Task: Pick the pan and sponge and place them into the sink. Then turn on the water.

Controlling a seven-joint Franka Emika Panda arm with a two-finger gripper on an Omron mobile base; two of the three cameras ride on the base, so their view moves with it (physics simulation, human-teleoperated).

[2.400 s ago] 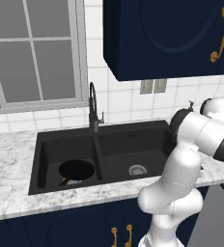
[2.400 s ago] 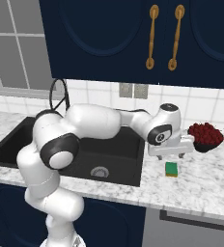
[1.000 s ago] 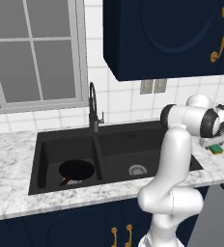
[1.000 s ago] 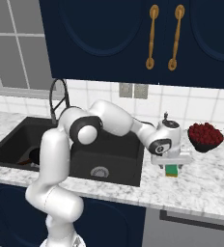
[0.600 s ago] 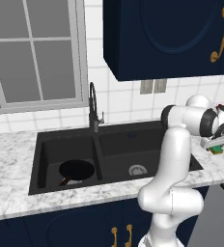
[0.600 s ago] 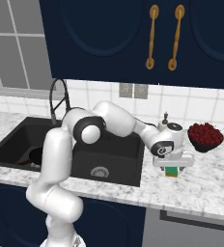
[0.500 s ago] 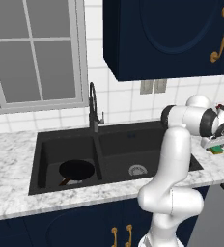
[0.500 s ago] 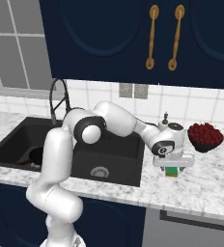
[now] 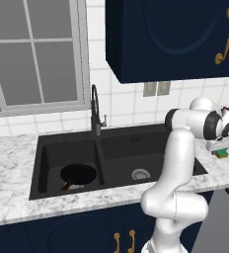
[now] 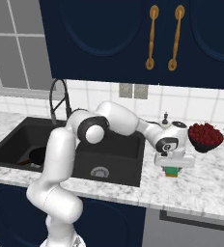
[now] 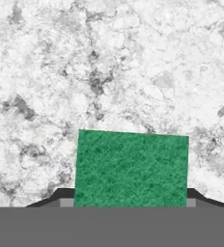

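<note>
The sponge (image 11: 132, 169), green on top, lies on the marble counter to the right of the sink (image 9: 121, 148). My gripper (image 10: 173, 166) reaches straight down over the sponge (image 10: 172, 171). In the hand view both dark fingertips (image 11: 65, 198) press against its two long sides, so the gripper is shut on it. From the left base camera the gripper (image 9: 220, 149) and sponge (image 9: 222, 154) sit at the far right edge. The black pan (image 9: 78, 174) rests in the left basin, its reddish handle pointing to the front left. No water shows at the faucet (image 9: 94, 111).
A dark bowl of red fruit (image 10: 205, 136) stands on the counter just behind and to the right of the gripper. A small white soap dispenser (image 10: 165, 120) sits behind the hand by the tiled wall. Navy cabinets (image 10: 133, 38) hang overhead.
The arm swung down over the sponge, and in the last half second the fingers closed in onto its sides. The pan stays in the left basin.
</note>
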